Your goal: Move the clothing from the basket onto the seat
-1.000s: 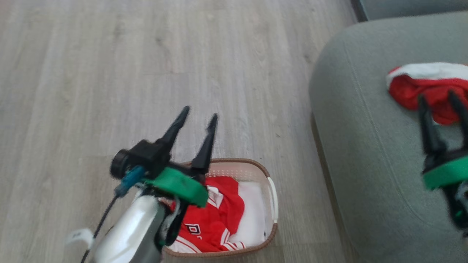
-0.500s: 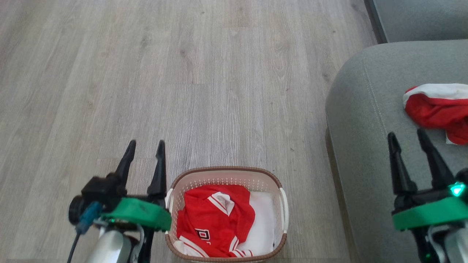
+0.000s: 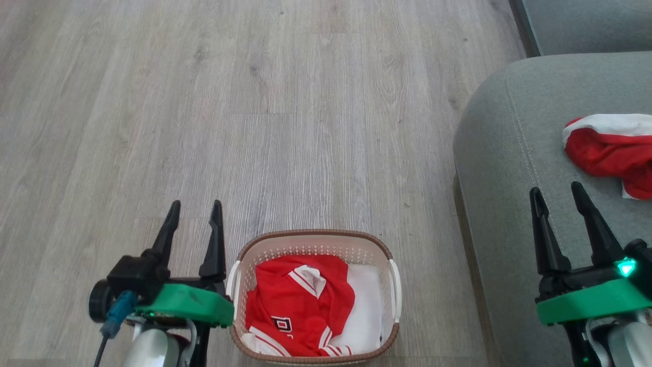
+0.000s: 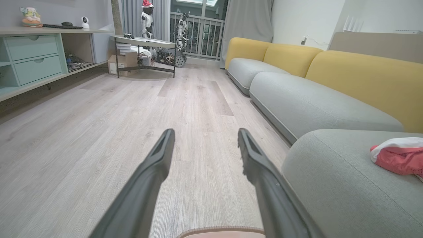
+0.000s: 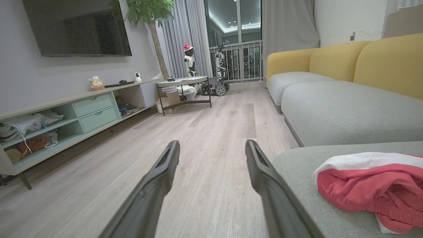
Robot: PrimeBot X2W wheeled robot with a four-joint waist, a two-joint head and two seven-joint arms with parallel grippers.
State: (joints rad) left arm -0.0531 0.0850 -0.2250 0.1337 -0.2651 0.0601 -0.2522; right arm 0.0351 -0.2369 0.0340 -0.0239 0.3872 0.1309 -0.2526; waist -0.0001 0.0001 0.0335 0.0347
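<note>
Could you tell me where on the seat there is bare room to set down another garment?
The seat is bare from its rounded edge and seam across to the red garment at its right; that patch, by the open right claw, is free. The basket is crowded: a red jersey fills its left, with a white garment on its right.

Ahead of our right gripper, pale wood-plank floor, wall-mounted TV upper left, teal-drawer console beneath it, yellow sofa backs right.
</note>
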